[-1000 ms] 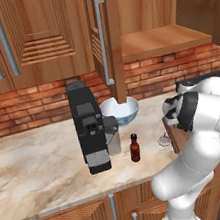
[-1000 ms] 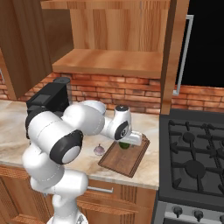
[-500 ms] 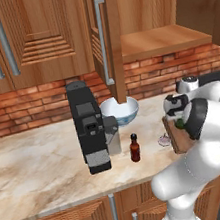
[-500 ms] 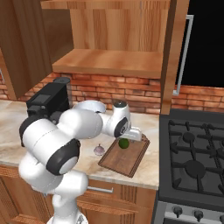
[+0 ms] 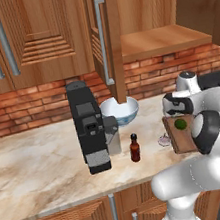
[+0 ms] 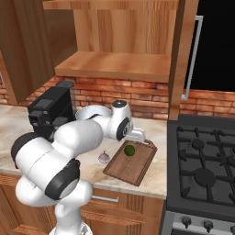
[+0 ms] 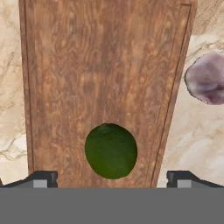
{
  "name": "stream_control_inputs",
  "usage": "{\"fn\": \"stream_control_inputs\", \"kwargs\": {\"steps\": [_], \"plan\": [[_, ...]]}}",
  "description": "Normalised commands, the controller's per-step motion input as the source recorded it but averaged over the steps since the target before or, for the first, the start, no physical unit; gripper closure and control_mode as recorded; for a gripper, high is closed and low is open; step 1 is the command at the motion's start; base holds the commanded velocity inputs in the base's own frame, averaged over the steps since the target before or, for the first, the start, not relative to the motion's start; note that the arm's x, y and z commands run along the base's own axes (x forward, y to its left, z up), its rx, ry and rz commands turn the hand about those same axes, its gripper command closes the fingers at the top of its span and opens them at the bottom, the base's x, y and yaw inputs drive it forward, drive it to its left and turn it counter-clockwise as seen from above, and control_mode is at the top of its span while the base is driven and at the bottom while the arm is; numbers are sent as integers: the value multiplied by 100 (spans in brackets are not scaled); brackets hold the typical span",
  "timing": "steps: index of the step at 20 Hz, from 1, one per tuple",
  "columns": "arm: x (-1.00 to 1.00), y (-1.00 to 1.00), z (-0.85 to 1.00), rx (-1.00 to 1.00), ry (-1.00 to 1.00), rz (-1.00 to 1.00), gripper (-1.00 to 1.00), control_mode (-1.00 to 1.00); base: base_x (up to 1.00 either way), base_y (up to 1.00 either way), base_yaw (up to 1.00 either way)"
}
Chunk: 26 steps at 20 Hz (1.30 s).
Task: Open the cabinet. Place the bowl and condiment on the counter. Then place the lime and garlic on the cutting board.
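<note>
Lime on cutting board nr edge; garlic beside, on counter.

The white arm rises from the base, bends at a bulky elbow and reaches forward and low, its forearm running roughly level above the bench. The wrist turns down so the hand points at the bench surface. In the hand view its two dark fingertips stand far apart at the lower edge, one at each side, with nothing gripped between them. The jaws are spread wide. In the left base view the hand sits just ahead of the rounded wrist joint.
</note>
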Motion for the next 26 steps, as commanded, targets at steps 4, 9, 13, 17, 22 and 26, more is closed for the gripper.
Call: {"fn": "stream_control_inputs", "kwargs": {"steps": [4,9,13,17,22,26], "plan": [[-20,18,12,0,1,0,-100,-100,0,0,0],[-24,14,7,1,5,0,-100,-100,0,0,0],[-27,15,7,0,5,0,-100,-100,0,0,0],[-27,21,5,0,2,1,-100,-100,0,0,0],[-23,25,4,0,1,3,-100,-100,0,0,0],[-18,30,2,0,0,3,-100,-100,0,0,0]]}}
